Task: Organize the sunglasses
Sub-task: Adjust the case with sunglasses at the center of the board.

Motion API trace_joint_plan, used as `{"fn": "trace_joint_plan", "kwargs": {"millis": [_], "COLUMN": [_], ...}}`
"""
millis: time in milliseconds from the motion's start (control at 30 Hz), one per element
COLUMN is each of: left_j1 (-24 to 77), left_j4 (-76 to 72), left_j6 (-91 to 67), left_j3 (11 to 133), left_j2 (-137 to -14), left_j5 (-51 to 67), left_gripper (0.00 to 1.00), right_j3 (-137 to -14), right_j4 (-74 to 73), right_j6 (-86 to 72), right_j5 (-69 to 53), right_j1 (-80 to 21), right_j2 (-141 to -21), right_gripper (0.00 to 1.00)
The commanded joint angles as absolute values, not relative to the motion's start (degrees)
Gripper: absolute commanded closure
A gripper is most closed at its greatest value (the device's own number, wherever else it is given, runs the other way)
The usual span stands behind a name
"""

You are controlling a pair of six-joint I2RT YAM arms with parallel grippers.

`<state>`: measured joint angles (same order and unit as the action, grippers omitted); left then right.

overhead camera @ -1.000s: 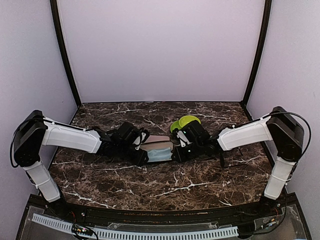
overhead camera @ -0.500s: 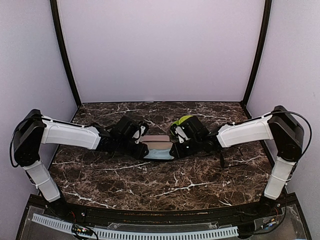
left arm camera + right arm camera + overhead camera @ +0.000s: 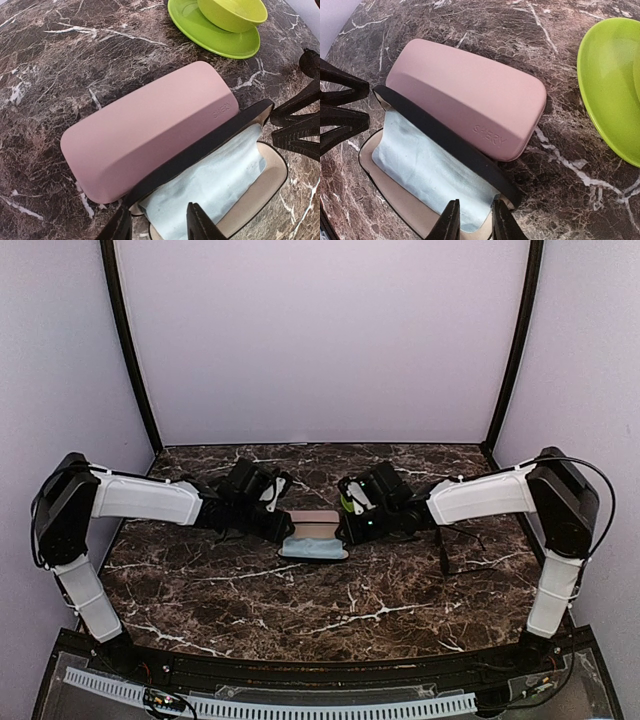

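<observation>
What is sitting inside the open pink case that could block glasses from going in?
A light blue cloth lies spread inside the open pink case, covering most of its tray. Nothing else visible lies in it. The glasses themselves lie on the table to the right of the case.

Both arms extended fwd and inward, forearms low, approx. level, wrists converging at centre. L gripper (image 3: 286,532) and R gripper (image 3: 346,530) face each other, tips apart. L fingers (image 3: 200,226) moderately spread. R fingers (image 3: 451,223) set narrower, small gap showing. Grip status unconfirmed, both sides.
</observation>
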<state>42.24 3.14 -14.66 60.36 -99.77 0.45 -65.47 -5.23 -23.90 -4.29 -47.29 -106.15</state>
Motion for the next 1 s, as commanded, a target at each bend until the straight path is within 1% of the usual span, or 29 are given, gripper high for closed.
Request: {"fn": "trace_joint_plan", "kwargs": {"millis": [0,733,967], "left_j1": [41.6,41.5,41.6], "left_j4": [3.5,3.1,2.9], "left_j6": [-13.6,-14.6,-15.4], "left_j3": [62.7,61.3,60.5], "left_j2": [-100.7,-101.3,-99.9], "left_j5": [2.3,4.9,5.8], "left_gripper": [0.61,0.62,0.62], "right_j3": [-67.9,-68.3,-67.9], "right_j4": [-4.7,-5.3,-5.0], "right_j6": [-23.0,-22.9,-23.4], "right_j5": [-5.0,-4.7,-5.1], "right_j1": [-46.8,-46.6,-46.7], "right_j2": [-107.6,-108.8,-108.2], "right_gripper": [0.77,0.77,0.79]}}
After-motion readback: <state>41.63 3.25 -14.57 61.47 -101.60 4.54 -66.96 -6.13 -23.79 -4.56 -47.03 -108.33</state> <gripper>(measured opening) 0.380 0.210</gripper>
